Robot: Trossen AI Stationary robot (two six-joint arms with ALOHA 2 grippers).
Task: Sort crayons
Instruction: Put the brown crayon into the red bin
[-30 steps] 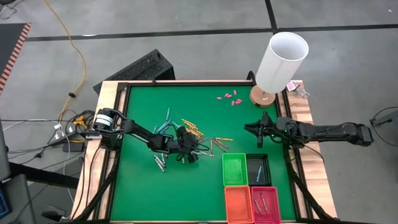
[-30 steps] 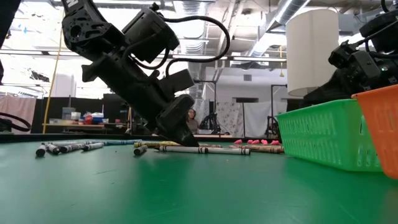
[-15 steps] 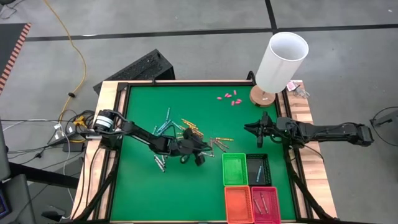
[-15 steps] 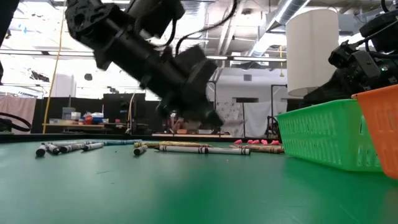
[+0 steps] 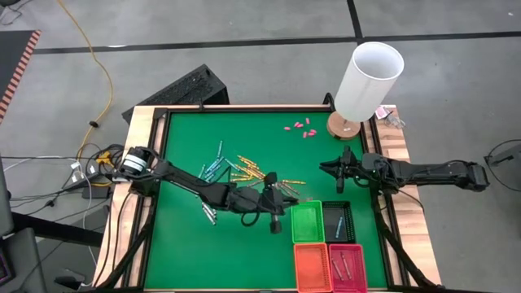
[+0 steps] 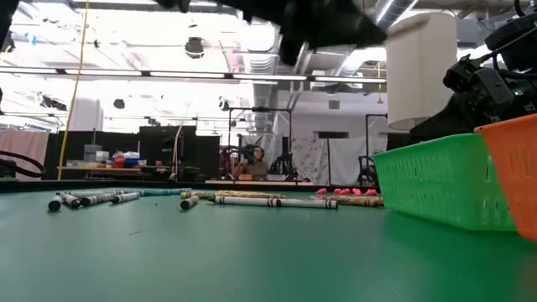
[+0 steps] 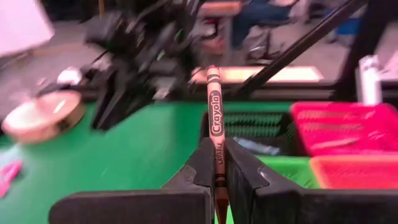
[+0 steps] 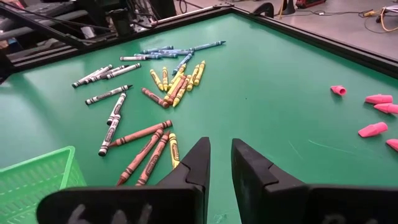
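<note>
The left arm reaches low and long across the green tabletop [image 5: 187, 244] from its left edge, its wrist lifted clear of the surface, so that the left gripper [image 5: 274, 218] hangs just beside the green basket [image 5: 307, 222]. Its jaws are closed on a single brownish-red crayon [image 7: 214, 121], pinched near one end and pointing nearly level out ahead of the fingers [image 7: 200, 163]; the label reads along its length.

The other crayons [image 5: 236, 169] lie scattered flat in the middle of the tabletop: blue ones farthest from the baskets, yellow-orange ones in a bunch beside them, grey-white and brownish-red ones nearer the green basket. A few already lie in the pink basket [image 5: 347, 267].

The right arm stretches in level from the right edge, and the right gripper [image 5: 339, 172] hovers above the tabletop just beyond the black basket [image 5: 338, 220] with its jaws parted and nothing between them.
</note>
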